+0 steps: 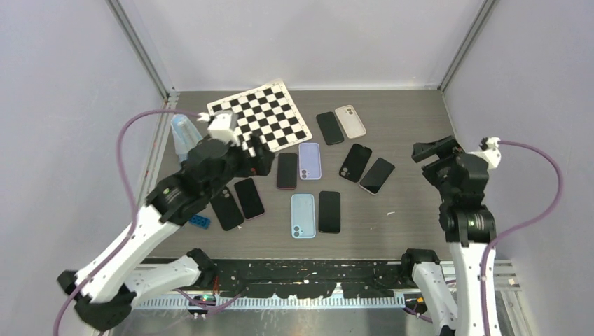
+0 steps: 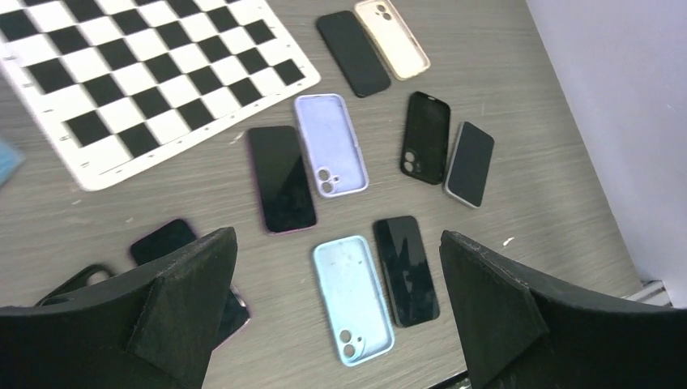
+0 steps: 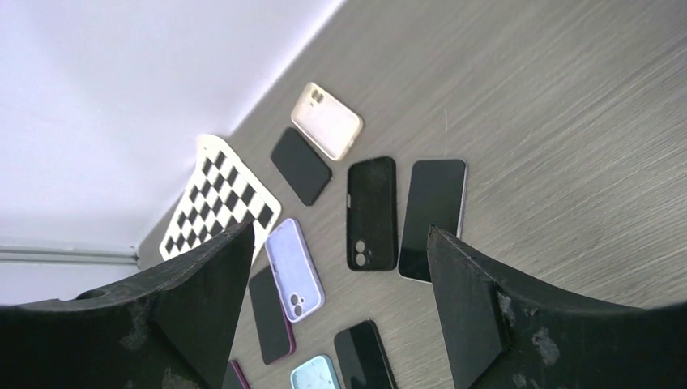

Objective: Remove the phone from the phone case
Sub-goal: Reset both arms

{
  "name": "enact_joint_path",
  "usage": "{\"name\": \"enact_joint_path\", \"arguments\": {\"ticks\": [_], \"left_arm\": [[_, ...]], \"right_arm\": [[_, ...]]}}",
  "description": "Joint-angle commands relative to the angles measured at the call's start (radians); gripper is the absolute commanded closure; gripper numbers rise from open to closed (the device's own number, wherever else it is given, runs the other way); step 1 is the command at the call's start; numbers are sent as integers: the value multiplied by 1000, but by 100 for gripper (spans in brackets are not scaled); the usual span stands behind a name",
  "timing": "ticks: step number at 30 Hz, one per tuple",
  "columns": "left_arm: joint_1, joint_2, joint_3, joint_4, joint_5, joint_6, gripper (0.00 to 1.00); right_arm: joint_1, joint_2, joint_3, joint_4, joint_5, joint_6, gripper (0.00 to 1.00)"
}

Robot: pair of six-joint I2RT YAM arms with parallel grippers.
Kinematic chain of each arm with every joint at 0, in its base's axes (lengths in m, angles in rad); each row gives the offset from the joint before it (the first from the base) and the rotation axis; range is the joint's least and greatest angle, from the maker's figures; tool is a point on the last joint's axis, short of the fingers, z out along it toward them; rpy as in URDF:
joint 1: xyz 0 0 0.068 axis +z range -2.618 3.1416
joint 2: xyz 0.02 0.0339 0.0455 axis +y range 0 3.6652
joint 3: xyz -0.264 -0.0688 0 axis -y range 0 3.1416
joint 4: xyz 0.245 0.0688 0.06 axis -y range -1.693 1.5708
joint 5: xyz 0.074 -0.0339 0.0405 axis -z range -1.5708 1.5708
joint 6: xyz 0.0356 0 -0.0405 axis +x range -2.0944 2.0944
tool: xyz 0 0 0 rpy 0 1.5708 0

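Top view: high overhead, facing down. Wrist views: lower, nearer, oblique (all three share checkerboard (image 1: pixel 270 115)).

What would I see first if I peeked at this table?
The black-and-white checkerboard at the back left of the table jumps out first. Next come two pastel cases in the middle, a purple case and, nearer the front, a light blue case, with black phones scattered around them.

A robotics lab cell: plain pale panels (image 1: pixel 301 42) on aluminium posts (image 1: pixel 144 52) enclose a grey wood-grain tabletop (image 1: pixel 413 119) bearing a flat black-and-white checkerboard sheet (image 1: pixel 270 119).
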Motion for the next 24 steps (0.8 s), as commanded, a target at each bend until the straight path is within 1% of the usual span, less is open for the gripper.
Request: {"name": "enact_joint_path", "arguments": {"ticks": [1,4,7,9,11,15,18,21,24], "left_arm": [[2,-209,-62,-161,-141,28,0],[3,-341,-54,-266,-207,37,0],[3,-472,28,-401,-313,30,0],[3,-544,49,-433,-319,44,0],[3,-604,27,-422,-315,61,0],[3,-650,16,-451,-342,60,0],[3,-662,11,-477,-381,46,0],[3,-691,-31,-483,-415,11,0],[3,-721,-81,-474,-407,1,0]], "right_arm": [[2,-113,83,-82,87,-40,16],[2,-181,125,-145,132,-52,16],[2,-254,151,-193,204,-45,15],[2,-308,161,-213,238,-41,12],[2,-355,165,-222,266,-44,10],[2,-377,206,-266,296,-43,8],[2,-390,225,-286,335,-36,4],[2,-440,202,-285,429,-6,3],[2,-486,165,-265,466,7,2]]}}
